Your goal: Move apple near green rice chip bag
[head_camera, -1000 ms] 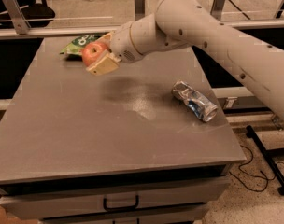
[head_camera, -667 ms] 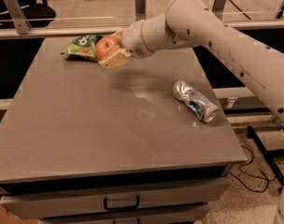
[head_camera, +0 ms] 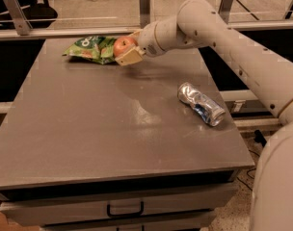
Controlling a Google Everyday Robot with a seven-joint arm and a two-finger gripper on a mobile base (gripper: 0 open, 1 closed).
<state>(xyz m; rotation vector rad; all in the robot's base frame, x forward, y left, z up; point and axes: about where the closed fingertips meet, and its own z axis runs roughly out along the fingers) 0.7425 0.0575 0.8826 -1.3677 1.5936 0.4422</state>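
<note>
gripper (head_camera: 129,47) opening around apple (head_camera: 122,45), perhaps touching crinkly bag (head_camera: 87,47)

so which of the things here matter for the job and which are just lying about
In the job:
- apple, at the far edge of the table
- gripper, jaws opening around the apple
- green rice chip bag, right beside the apple

Just lying about:
- crushed silver-and-blue can, on its side at the table's right

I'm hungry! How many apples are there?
1. The round red-orange apple, in the opening gripper at the far side of the grey table, beside the wrinkly green snack bag. No others show.
</note>
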